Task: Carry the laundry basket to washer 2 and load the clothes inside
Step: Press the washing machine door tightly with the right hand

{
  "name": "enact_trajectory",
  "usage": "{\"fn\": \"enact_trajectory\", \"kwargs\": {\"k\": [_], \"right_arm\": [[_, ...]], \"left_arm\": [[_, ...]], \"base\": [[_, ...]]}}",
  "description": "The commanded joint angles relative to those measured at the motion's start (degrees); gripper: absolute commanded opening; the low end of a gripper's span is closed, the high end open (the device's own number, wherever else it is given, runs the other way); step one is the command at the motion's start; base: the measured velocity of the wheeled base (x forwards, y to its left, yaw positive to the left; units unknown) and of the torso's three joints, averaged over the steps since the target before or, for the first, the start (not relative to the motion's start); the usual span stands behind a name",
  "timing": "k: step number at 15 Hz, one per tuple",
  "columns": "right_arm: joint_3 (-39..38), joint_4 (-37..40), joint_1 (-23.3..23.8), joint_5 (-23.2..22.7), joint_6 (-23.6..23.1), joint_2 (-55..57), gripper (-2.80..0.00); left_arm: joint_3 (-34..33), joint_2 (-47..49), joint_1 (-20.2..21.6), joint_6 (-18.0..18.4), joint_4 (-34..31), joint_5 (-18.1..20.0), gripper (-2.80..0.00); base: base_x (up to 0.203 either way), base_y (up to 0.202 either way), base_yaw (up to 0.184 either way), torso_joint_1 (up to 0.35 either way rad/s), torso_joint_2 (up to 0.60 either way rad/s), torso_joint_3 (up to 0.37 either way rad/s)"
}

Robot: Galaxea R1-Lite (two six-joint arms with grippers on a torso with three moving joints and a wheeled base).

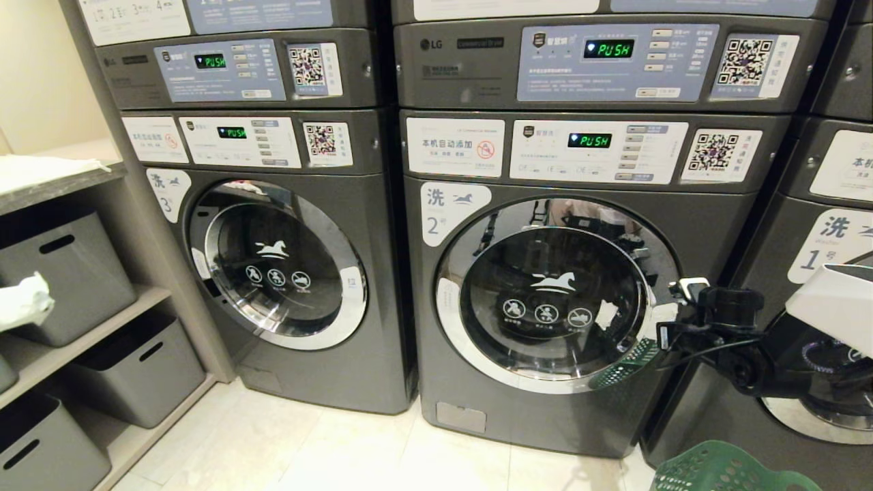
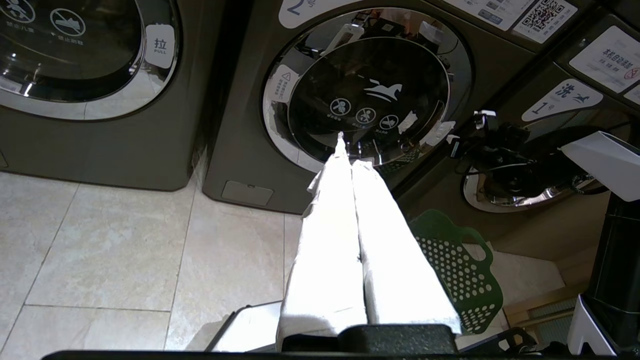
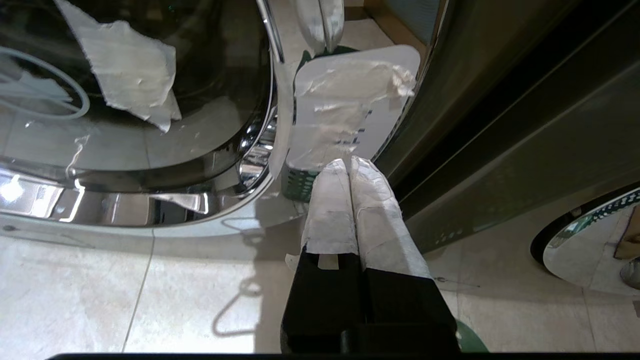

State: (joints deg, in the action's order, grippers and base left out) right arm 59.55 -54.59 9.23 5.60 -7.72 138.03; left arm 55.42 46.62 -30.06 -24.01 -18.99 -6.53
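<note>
Washer 2 [image 1: 545, 273] stands in front of me, its round glass door [image 2: 365, 85] closed. The green perforated laundry basket [image 2: 460, 270] sits on the floor in front of washer 1, and its rim [image 1: 723, 470] shows low at the right of the head view. No clothes are in view. My right gripper [image 3: 350, 162] is shut with nothing in it, its wrapped tips just short of the taped pull tab [image 3: 350, 105] on the door's right edge. My left gripper [image 2: 350, 155] hangs shut and empty off to the left, pointing at that door.
Washer 3 [image 1: 273, 273] is to the left and washer 1 [image 1: 818, 341] to the right, behind my right arm [image 1: 723, 327]. Shelves with grey bins [image 1: 68, 273] line the left wall. Pale floor tiles [image 1: 307, 450] spread before the machines.
</note>
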Motion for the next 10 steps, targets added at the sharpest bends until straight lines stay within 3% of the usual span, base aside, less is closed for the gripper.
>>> {"fn": "enact_trajectory", "kwargs": {"k": [1,10], "right_arm": [[1.8,-0.4,0.2,0.0,0.0,1.6,-2.8],[19.5,-1.5,0.1,-2.0,0.7,12.3,-2.8]], "left_arm": [[-0.6,-0.4,0.0,-0.2,-0.1,-0.1,-2.8],[-1.9,-1.2,0.0,-0.2,-0.1,-2.3,-2.8]], "base": [[0.0,0.0,0.0,0.0,0.0,0.0],[0.0,0.0,0.0,0.0,0.0,0.0]]}}
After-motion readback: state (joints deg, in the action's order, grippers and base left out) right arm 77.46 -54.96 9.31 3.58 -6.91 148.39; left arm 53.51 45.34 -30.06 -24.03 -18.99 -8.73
